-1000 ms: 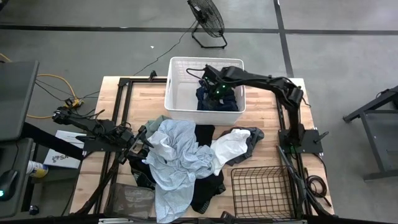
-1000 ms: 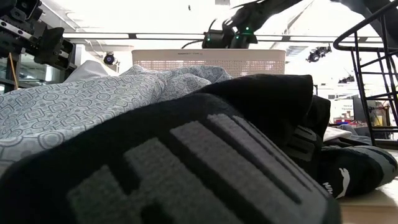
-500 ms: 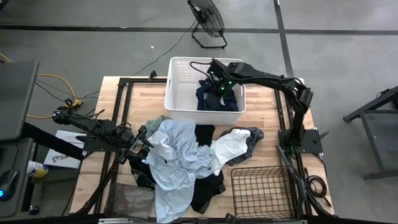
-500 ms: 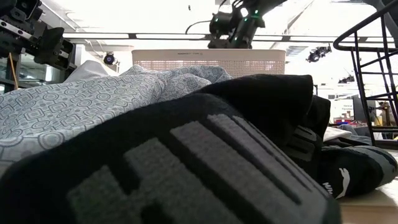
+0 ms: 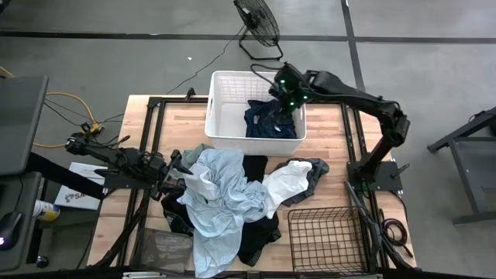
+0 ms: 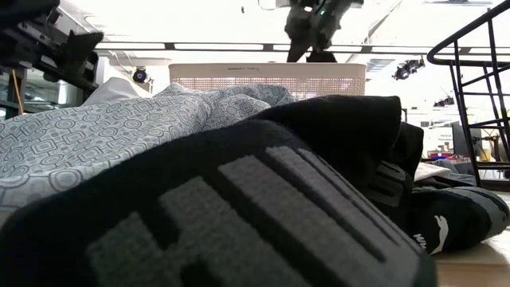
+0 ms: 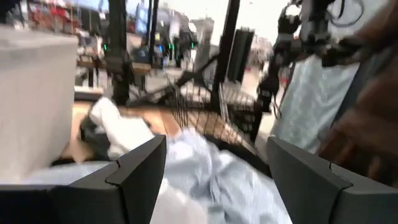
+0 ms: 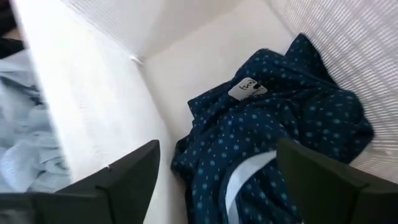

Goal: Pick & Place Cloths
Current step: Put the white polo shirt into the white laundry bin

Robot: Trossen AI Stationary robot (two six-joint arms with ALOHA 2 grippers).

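A dark navy dotted cloth [image 5: 271, 120] [image 8: 273, 137] lies crumpled in the white laundry basket [image 5: 232, 75] at the table's far side, against its right wall. My right gripper [image 5: 286, 89] [image 8: 217, 168] hangs open above that cloth, touching nothing. The other cloths lie heaped mid-table: light blue [image 5: 221, 194], white-grey [image 5: 285, 182] and black [image 5: 256, 229]. My left gripper [image 5: 175, 166] [image 7: 214, 149] stands open at the heap's left edge, with the light blue cloth [image 7: 211, 180] just ahead of its fingers. Whether it touches the cloth, I cannot tell.
A black wire basket [image 5: 325, 236] stands at the near right corner. A grey-green cloth [image 5: 167, 248] lies at the near left. In the low view, a black cloth with grey letters [image 6: 239, 207] fills the foreground. A floor fan [image 5: 258, 23] stands beyond the table.
My right gripper has opened and let go of the navy cloth, then risen out of the basket toward its far right corner. The cloth has stayed in the basket. My left gripper has barely moved.
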